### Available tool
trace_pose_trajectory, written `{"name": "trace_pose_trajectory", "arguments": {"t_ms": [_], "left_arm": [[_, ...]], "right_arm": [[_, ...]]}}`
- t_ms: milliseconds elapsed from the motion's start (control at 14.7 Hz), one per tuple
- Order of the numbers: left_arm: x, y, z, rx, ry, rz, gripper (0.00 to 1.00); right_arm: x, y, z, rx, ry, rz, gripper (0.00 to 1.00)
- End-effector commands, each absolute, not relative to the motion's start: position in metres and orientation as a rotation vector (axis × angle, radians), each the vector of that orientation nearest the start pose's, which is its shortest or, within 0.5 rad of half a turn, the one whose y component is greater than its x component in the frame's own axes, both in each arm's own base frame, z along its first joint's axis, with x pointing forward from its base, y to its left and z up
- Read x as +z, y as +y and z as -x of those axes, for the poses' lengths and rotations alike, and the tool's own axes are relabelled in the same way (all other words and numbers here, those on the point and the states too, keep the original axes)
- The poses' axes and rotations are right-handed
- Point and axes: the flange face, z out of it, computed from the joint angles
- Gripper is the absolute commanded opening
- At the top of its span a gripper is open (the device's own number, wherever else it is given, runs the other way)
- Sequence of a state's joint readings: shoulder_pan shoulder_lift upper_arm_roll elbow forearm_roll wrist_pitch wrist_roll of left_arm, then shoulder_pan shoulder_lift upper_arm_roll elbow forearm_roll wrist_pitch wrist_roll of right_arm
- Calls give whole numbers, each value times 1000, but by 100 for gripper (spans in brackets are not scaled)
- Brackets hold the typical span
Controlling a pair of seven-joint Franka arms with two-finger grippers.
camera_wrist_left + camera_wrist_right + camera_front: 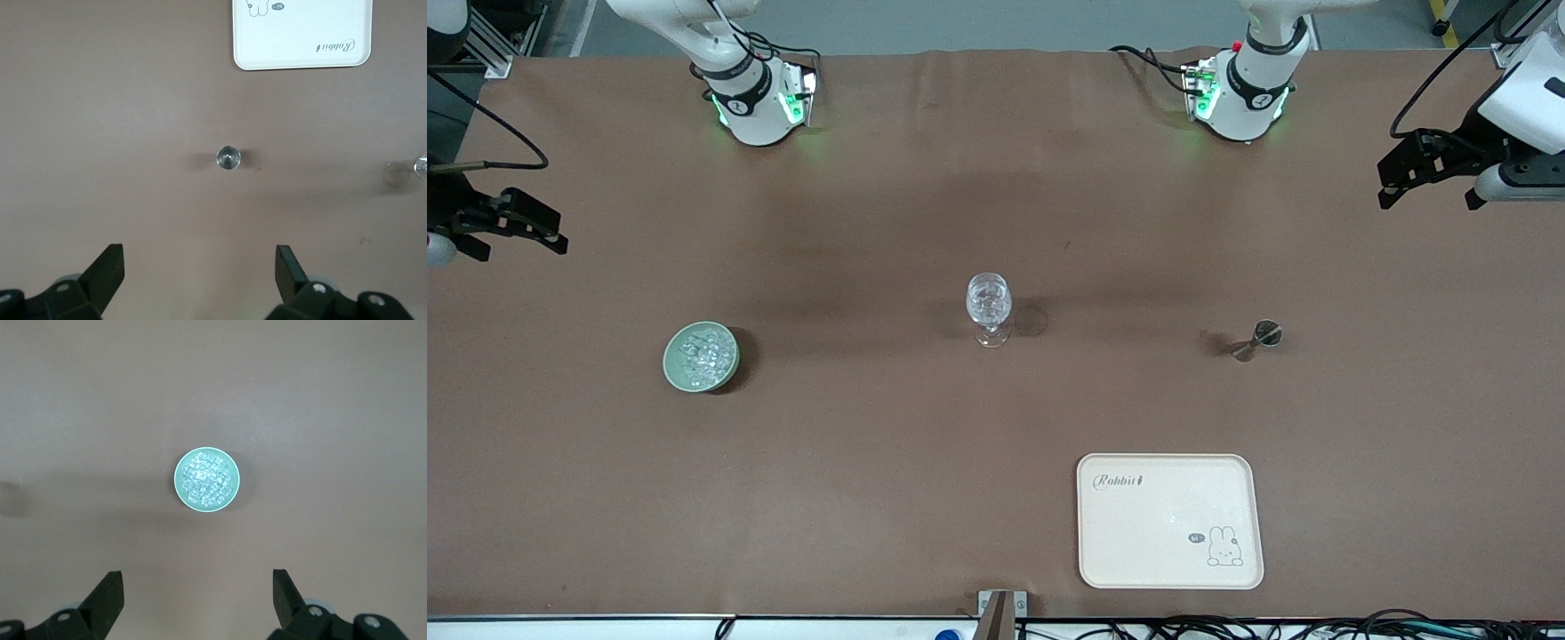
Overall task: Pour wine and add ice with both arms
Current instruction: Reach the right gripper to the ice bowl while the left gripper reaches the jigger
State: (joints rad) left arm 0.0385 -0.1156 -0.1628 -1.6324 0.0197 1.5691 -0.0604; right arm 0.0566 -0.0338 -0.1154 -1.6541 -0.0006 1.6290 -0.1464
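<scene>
1. Left gripper (1385,185) hangs in the air over the tabletop (925,498) edge at the left arm's end, jaws spread wide and holding nothing; arm largely cut off by the frame.
2. Right gripper (560,233) hangs over the right arm's end, jaws likewise wide and empty; most of that arm out of frame too.
3. Ice (701,354) heaped as small clear lumps in a green bowl (673,372) toward the right arm's end; single lumps hard to tell apart.
4. Stemmed glass (989,307) upright at mid-tabletop; contents hard to make out through the glitter.
5. Small metal jigger (1258,339) toward the left arm's end; inside not readable.
6. Cream rabbit-print tray (1120,533) nearer the front camera than the jigger; cut off in the left wrist view.
</scene>
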Motion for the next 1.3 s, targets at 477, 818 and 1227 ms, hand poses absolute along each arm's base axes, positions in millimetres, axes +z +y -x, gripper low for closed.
{"name": "trace_pose_trajectory", "arguments": {"t_ms": [477, 818, 1227], "left_arm": [[622, -51, -564, 40, 173, 3136, 100], [527, -33, -601, 302, -18, 3138, 100], [419, 13, -622, 508, -654, 3314, 100]], "right_arm": [[608, -37, -545, -29, -140, 3122, 98], [595, -38, -550, -22, -137, 3123, 98], [517, -45, -564, -26, -114, 3129, 98]]}}
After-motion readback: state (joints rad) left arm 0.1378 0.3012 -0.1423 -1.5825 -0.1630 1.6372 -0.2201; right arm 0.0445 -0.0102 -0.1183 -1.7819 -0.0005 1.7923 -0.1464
